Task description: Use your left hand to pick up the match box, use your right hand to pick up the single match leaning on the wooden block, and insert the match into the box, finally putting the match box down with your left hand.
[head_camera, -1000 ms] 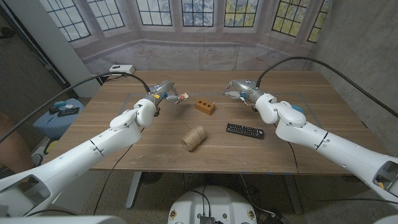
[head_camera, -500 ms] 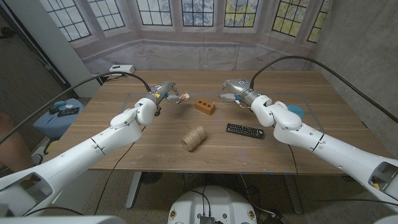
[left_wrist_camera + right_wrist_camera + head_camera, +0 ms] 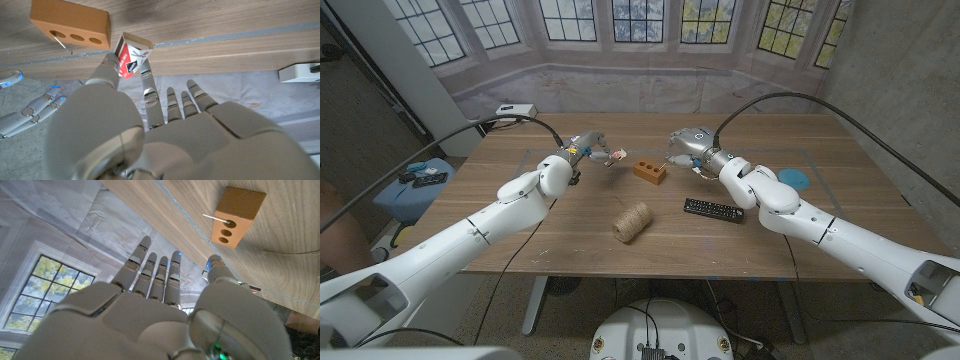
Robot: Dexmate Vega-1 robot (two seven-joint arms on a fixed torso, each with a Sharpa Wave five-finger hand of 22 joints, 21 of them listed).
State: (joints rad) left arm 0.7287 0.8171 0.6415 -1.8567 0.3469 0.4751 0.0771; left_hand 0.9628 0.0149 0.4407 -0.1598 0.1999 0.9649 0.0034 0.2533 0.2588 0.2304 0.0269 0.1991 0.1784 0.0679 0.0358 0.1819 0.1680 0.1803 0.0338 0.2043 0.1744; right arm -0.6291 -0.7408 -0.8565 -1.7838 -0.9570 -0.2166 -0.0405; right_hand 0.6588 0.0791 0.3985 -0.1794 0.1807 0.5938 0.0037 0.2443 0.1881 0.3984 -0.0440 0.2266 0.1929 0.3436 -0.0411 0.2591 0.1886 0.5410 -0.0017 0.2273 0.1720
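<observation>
The first step looks done: the left robot hand (image 3: 582, 148) pinches the match box (image 3: 615, 156) and holds it above the bench (image 3: 570, 225), beside the wooden block (image 3: 649, 170). The match (image 3: 214, 217) is not yet taken; it leans from a hole of the block. The right robot hand (image 3: 689, 146) is near, released, fingers partly curled. The left wrist view shows the box drawer open; the head view does not.

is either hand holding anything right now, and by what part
The left hand pinches the match box by its lower end, its open end pointing away from the hand. The right hand holds nothing; the match is in the wooden block.
</observation>
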